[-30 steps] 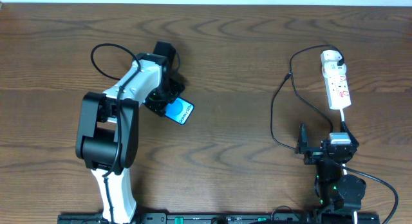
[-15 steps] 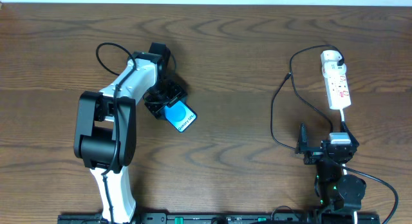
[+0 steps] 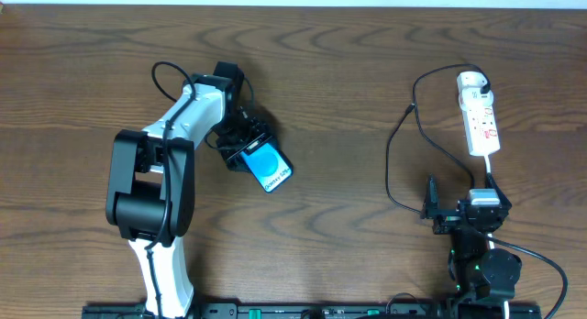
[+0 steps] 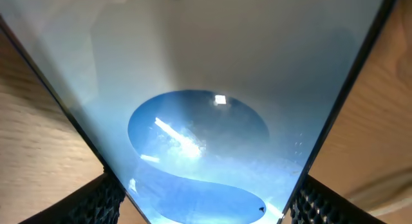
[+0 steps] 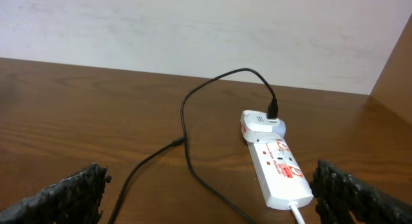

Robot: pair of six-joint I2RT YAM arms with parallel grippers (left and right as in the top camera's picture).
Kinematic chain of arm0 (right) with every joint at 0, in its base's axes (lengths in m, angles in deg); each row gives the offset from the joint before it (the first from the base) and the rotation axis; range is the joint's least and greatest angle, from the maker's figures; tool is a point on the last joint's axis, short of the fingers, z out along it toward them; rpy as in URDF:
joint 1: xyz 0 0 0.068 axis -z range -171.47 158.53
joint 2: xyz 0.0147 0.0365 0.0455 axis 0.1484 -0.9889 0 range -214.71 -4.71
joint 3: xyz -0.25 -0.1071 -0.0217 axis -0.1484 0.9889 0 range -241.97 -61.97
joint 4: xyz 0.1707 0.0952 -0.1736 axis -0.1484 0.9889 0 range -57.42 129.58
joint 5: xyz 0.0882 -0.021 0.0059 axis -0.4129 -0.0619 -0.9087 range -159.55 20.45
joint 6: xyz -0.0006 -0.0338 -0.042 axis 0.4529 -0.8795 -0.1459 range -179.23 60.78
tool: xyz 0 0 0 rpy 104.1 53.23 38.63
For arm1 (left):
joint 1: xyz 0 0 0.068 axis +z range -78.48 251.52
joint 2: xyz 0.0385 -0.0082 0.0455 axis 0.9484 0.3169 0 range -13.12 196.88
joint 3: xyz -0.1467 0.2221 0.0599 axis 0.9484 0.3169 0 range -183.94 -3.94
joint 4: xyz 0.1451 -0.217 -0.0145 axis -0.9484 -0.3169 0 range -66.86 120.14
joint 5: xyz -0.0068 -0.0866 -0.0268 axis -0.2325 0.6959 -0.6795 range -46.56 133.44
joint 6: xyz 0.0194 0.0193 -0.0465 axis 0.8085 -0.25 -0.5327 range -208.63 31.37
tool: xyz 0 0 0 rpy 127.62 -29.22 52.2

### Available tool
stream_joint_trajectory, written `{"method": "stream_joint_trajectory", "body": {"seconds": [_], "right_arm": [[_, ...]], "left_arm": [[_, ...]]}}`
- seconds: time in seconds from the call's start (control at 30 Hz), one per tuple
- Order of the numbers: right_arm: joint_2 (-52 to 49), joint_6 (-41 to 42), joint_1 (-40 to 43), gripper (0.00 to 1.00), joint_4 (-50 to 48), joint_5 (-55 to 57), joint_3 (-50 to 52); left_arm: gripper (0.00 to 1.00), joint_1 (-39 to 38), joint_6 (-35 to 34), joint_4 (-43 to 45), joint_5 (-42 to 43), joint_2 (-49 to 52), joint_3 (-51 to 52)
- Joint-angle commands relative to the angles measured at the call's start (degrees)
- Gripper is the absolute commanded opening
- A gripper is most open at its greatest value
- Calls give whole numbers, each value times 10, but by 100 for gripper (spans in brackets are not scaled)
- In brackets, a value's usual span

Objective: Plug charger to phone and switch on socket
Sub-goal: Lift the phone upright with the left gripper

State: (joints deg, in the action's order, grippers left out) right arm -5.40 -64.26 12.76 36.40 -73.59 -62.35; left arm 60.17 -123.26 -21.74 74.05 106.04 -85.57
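Note:
The phone (image 3: 267,166), blue screen with a white strip, lies at left centre of the table, held at its far end by my left gripper (image 3: 236,150). In the left wrist view the phone's screen (image 4: 206,121) fills the frame between the two black fingers, which are shut on its edges. The white socket strip (image 3: 480,116) lies at the far right with an adapter at its top end. The thin black charger cable (image 3: 396,163) loops left of it, its small tip (image 3: 412,107) lying free on the table. My right gripper (image 3: 459,212) is open, near the front edge, below the socket (image 5: 277,166).
The socket's thick white cord (image 3: 489,168) runs down toward the right arm's base. A black cable loop (image 3: 160,76) arcs off the left arm. The back wall edge (image 3: 293,3) bounds the brown wooden table.
My left gripper has carried the phone to the right and toward the front, turning it. The right arm has not moved.

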Motion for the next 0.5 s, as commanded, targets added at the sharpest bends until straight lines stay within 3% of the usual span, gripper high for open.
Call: {"method": "stream_joint_trajectory", "body": {"seconds": [0.0,0.13,0.47], "right_arm": [[2,3,1,99,3,5,1],[2,3,1,99,3,5,1],[2,3,1,99,3,5,1]], "left_arm": [[71,1,33,-12,80,-20,-12],[71,1,66,-12,194,-20,-12],[71,1,90,-32,308,-20,-12]]}}
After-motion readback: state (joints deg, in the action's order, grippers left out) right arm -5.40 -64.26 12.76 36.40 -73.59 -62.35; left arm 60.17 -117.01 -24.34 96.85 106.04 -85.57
